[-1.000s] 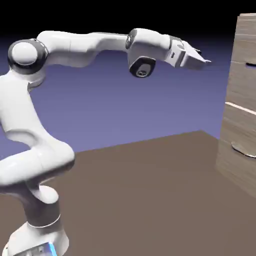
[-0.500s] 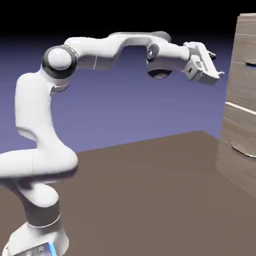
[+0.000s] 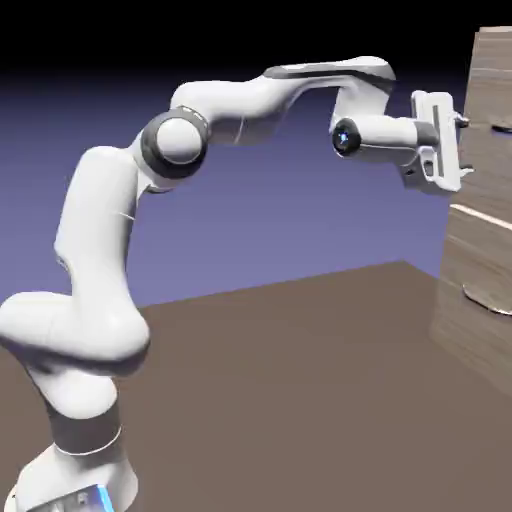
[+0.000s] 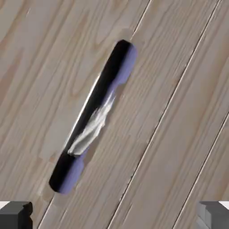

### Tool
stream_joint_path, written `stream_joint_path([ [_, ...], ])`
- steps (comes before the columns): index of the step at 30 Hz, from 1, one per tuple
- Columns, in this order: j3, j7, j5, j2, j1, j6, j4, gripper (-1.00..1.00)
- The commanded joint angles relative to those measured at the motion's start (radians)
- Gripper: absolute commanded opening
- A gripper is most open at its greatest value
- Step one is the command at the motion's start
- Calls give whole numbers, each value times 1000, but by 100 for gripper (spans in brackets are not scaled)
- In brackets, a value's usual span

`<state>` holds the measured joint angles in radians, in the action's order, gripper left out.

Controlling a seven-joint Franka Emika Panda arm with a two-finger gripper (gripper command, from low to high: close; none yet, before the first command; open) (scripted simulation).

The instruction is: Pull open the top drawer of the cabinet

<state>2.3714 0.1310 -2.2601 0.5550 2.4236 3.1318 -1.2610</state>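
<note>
Swung right and squared up to the cabinet (image 3: 485,210), hand (image 3: 455,150) spread wide, empty, just short of the top drawer (image 4: 170,112); handle (image 4: 91,120) ahead, ungrasped, drawer shut.

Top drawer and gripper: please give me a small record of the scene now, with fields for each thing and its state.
cabinet: tall, wood grain, at the exterior view's right edge
top drawer: shut, front flush with the cabinet
handle: silver bar, seen diagonally in the hand view, not yet gripped
gripper: open, pointing at the drawer front, close before it
fingertips: at the bottom corners of the hand view, wide apart, nothing between them
table: brown, carries the cabinet
task state: pull not yet begun
</note>
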Motion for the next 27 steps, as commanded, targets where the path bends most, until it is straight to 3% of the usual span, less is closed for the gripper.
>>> stream_joint_path([
  [1,35,-9,-34,0,36,1,23,0],
  [9,294,-51,-263,6,305,11,201,0],
  [27,187,731,357,251,304,-2,408,0],
])
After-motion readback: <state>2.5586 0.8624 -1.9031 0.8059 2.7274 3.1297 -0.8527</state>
